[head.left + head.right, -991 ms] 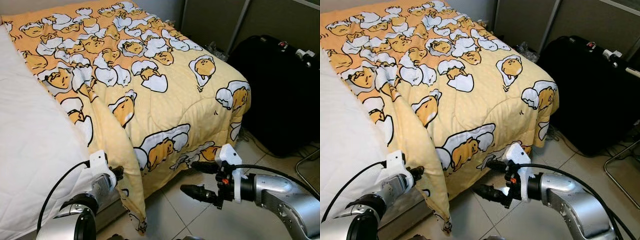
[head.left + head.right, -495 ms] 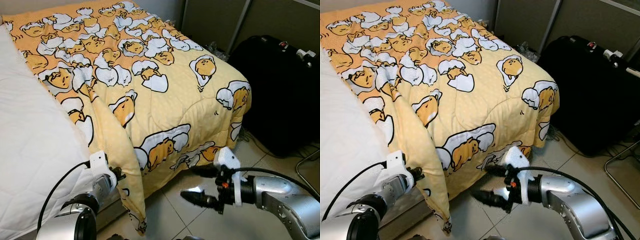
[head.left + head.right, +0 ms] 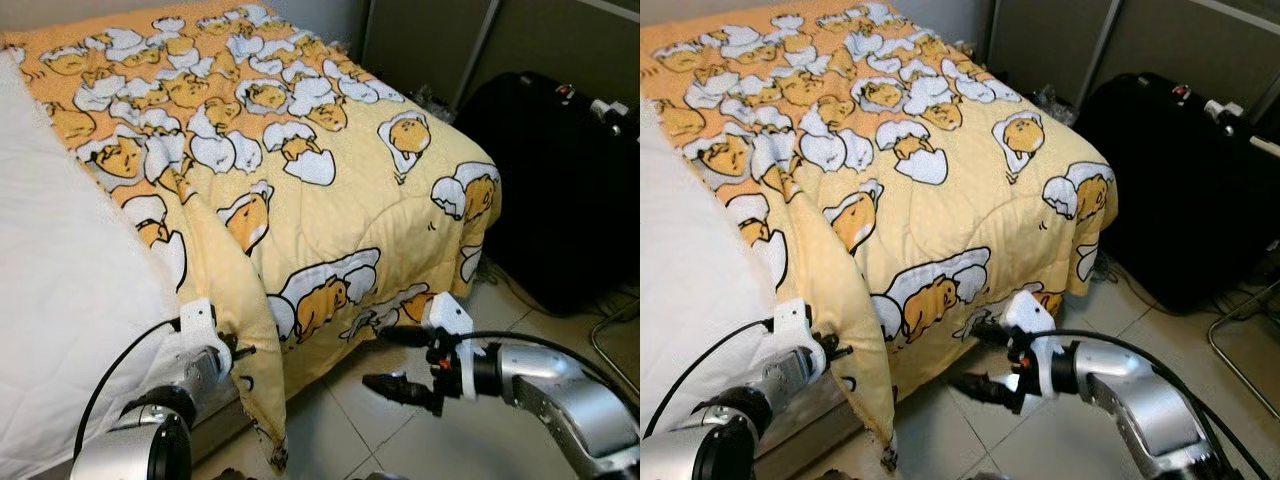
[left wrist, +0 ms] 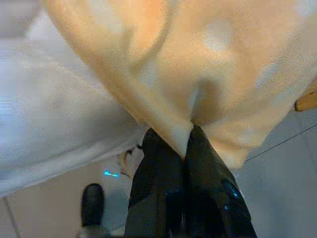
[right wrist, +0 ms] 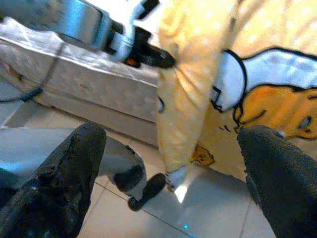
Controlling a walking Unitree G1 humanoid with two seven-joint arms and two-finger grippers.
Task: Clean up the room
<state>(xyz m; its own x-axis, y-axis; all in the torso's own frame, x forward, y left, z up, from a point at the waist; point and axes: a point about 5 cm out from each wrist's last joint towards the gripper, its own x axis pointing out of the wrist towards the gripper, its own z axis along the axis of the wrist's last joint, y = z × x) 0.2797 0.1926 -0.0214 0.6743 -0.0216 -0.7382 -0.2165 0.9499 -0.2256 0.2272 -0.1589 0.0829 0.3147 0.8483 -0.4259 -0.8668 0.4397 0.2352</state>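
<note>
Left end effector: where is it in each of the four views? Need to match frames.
Left eye: left end effector low left, pinching the yellow blanket edge.
Right eye: low left, same pinch.
Left wrist: bottom centre, fingers shut on the fold.
Right wrist: upper middle, black tip against the hanging edge.
Shared landmark: the blanket's hanging corner.
</note>
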